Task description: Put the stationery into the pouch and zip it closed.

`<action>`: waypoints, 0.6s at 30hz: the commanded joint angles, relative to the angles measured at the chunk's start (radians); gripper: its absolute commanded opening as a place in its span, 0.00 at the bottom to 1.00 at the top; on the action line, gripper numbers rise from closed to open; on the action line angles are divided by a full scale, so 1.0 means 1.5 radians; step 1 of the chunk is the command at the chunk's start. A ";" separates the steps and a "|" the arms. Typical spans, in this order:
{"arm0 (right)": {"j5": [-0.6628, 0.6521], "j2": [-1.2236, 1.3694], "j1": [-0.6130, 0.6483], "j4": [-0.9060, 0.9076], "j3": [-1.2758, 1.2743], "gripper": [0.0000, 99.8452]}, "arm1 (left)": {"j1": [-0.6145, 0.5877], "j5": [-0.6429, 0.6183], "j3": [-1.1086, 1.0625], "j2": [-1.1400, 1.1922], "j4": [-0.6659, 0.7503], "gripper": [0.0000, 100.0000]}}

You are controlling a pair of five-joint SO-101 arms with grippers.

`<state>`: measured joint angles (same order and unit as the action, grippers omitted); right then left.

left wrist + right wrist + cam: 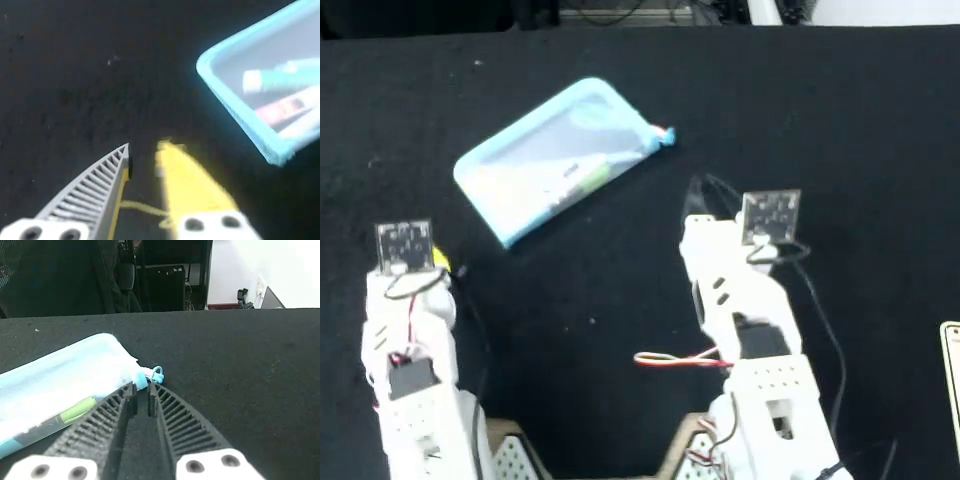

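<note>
Pouch [555,160] — pale blue, clear-sided, lying flat, stationery [582,178] inside.

The left arm [418,420] and right arm [725,262] are white, with black motors [760,342] and red wires [672,358]. The left gripper [144,150] is grey-ribbed and yellow; the right gripper [141,390] is black and ribbed.

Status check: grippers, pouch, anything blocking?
Left gripper open, empty. Right gripper shut, empty, near small blue zipper pull. Light-blue clear-windowed pouch flat, stationery inside. No obstruction seen.
</note>
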<state>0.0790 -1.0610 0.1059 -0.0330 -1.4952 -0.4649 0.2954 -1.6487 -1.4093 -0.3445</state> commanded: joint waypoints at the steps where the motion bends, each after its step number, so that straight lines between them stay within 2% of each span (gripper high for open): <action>1: 0.004 -0.021 -0.015 -0.018 0.030 0.05 | 0.002 0.001 -0.039 -0.208 -0.123 0.06; 4: 0.004 -0.021 -0.043 -0.011 0.023 0.05 | 0.004 0.000 -0.013 -0.293 -0.260 0.03; 7: 0.004 -0.031 -0.080 0.017 0.012 0.05 | 0.030 0.000 0.024 -0.256 -0.326 0.03; 11: 0.005 -0.097 -0.120 0.093 -0.029 0.05 | 0.095 0.000 -0.011 -0.261 -0.359 0.03; 15: 0.005 -0.235 -0.152 0.197 -0.094 0.05 | 0.155 -0.003 -0.033 -0.279 -0.371 0.03; 18: 0.005 -0.368 -0.195 0.322 -0.117 0.05 | 0.185 -0.057 -0.033 -0.278 -0.394 0.03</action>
<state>0.0790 -1.3679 -0.1043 0.2463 -1.6502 -0.2547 0.2892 -1.6717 -1.8144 -0.9060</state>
